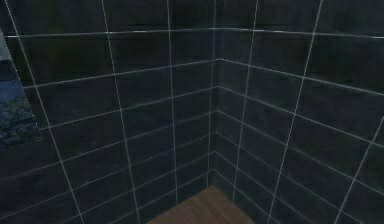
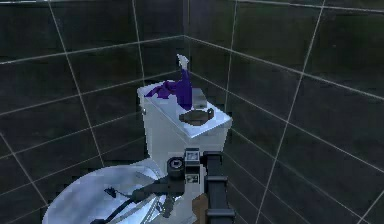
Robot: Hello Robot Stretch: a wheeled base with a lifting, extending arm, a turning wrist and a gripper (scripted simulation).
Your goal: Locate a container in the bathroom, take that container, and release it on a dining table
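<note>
A white toilet tank [image 2: 175, 135] stands against the dark tiled wall in the arm side view. On its lid lies a purple thing [image 2: 172, 90] with a narrow pale top, and beside it a small dark round thing [image 2: 197, 114]. The arm's dark bar [image 2: 212, 195] rises from the bottom edge, with two white marked squares at its end. Left of them the gripper [image 2: 140, 195] reaches over the toilet's pale bowl [image 2: 95, 195]. I cannot tell whether it holds anything.
Dark tiled walls [image 1: 150, 100] meet in a corner straight ahead in the forward view, with a strip of wooden floor [image 1: 205, 208] below. A bluish patterned surface [image 1: 10, 100] shows at that view's left edge. Tiled walls [image 2: 300, 110] close in around the toilet.
</note>
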